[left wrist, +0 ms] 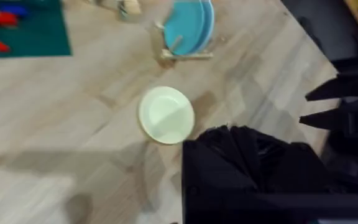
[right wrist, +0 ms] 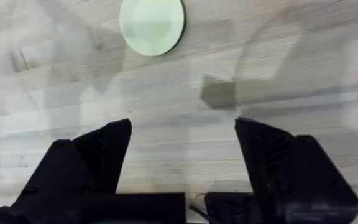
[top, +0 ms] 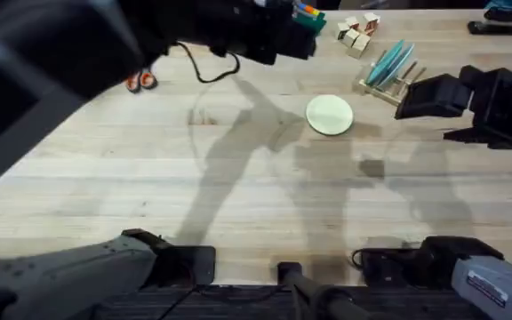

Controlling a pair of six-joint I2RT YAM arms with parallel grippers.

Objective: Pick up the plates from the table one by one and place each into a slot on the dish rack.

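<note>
Right gripper (right wrist: 182, 168) jaws wide, empty, above light wooden table (right wrist: 278, 50); round pale cream-yellow plastic plate (right wrist: 152, 25) lies flat: light, stiff, slick, pinch rim edge; left gripper state unclear

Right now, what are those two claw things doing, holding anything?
Left gripper: cannot be told.
Right gripper: open, empty, over the table; the cream plate lies flat beyond it.

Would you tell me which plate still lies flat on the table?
The cream-yellow plate; the light blue plate stands on edge in the dish rack.
</note>
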